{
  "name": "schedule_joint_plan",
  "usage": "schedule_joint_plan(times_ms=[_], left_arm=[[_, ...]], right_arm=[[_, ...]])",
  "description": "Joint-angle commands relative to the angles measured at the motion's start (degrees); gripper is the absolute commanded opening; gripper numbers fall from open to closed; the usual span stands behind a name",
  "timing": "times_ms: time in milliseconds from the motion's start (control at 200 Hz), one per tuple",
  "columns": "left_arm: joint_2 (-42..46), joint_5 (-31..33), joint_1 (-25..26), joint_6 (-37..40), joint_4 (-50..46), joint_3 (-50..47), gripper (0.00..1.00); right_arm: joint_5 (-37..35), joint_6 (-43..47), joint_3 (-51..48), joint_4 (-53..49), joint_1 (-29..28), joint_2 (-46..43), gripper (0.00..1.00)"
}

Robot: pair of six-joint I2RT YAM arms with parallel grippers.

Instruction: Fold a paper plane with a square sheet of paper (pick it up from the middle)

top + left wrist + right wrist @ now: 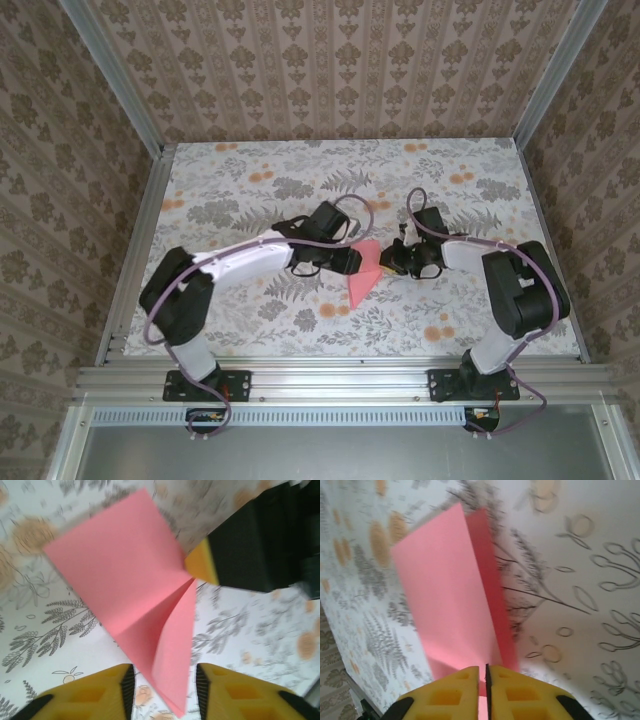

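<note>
Top view: floral-print tabletop (250,180), enclosed by patterned wallpaper walls (330,60). Both arms reach to the centre. The left pincer (350,260) and right pincer (392,262) face each other, close together. Between and just below them lies the folded pink-red sheet of paper (360,280), tapering to a point toward 7 o'clock.

Left wrist view: sheet of paper (125,570) runs from 11 o'clock down to 6 o'clock, with one crease meeting a narrower flap on its right side. The left pincer (162,680) is released, its yellow fingers (107,690) spread either side of the paper's lower tip. Cannot tell whether they touch it. The right pincer (200,567) meets the paper's right corner at 2 o'clock.

Right wrist view: right pincer (486,680) is slightly open at the near edge of the sheet of paper (445,600), fingers almost together at 6 o'clock. The paper extends toward 11 o'clock over the tabletop (580,555), with a darker fold along its right side.
</note>
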State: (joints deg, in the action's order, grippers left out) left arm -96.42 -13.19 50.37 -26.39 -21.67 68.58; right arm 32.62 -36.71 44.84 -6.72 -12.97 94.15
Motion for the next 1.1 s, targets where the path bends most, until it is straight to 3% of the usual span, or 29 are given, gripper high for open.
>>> schedule_joint_plan(times_ms=[0,170,330,480,1095], left_arm=[[3.14,-0.63,0.45,-1.99,-0.69,-1.34,0.27],[-0.40,-3.91,3.21,-0.75,-1.56,1.13,0.13],[-5.34,-0.47,3.61,-1.35,-3.12,2.70,0.07],[-7.42,1.71,3.05,-0.80,-3.78,3.06,0.05],[-14.00,0.47,1.96,0.65,-2.15,2.97,0.03]], right_arm=[[1.77,1.72,2.25,-4.45,-0.12,-4.38,0.17],[0.69,1.57,1.39,-6.28,-0.06,-7.36,0.21],[0.17,1.05,-0.82,-6.13,-0.05,-9.18,0.27],[0.21,0.93,-2.20,-5.70,-0.06,-8.85,0.31],[3.86,-1.08,-3.88,-0.28,-0.29,-3.39,0.37]])
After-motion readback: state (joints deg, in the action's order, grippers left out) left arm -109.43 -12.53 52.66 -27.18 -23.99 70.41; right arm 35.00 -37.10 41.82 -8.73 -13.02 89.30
